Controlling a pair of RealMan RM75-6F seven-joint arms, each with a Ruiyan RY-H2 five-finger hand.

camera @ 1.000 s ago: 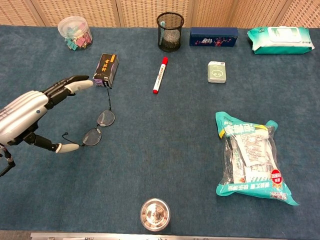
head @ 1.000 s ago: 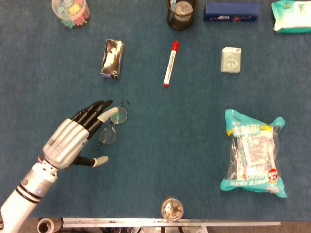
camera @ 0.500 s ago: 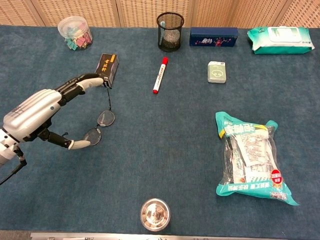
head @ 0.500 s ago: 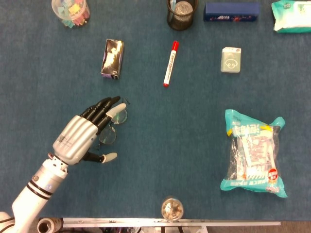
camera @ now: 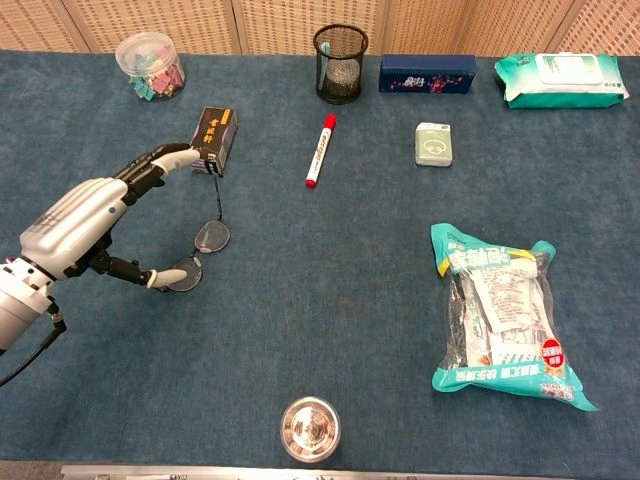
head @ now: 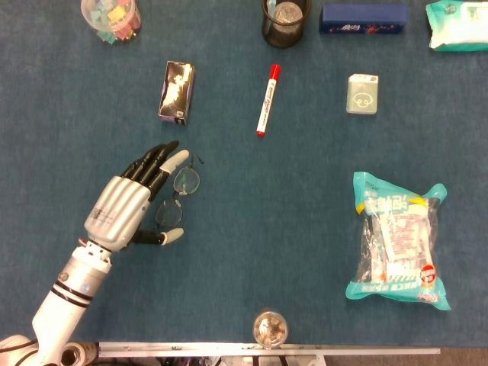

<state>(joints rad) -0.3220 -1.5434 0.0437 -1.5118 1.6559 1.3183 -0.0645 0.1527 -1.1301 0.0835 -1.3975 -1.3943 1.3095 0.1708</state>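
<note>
A pair of round-lens glasses [head: 179,195] [camera: 203,250] lies on the blue cloth at the left. My left hand [head: 130,204] [camera: 92,218] hovers just to their left, open, fingers stretched out toward the far lens and thumb tip beside the near lens. It holds nothing. I cannot tell whether the thumb touches the frame. My right hand does not show in either view.
Beyond the glasses lie a small dark box [head: 176,92], a red marker [head: 267,100], a mesh pen cup [head: 285,21], a clip jar [head: 111,17], a blue case [head: 363,18], wipes [head: 457,25] and a small green pack [head: 362,94]. A snack bag [head: 396,241] lies right; a metal cup [head: 270,329] stands near the front edge.
My left hand has slid right and a little forward toward the glasses, and its thumb has drawn in beside the near lens. The glasses have not moved.
</note>
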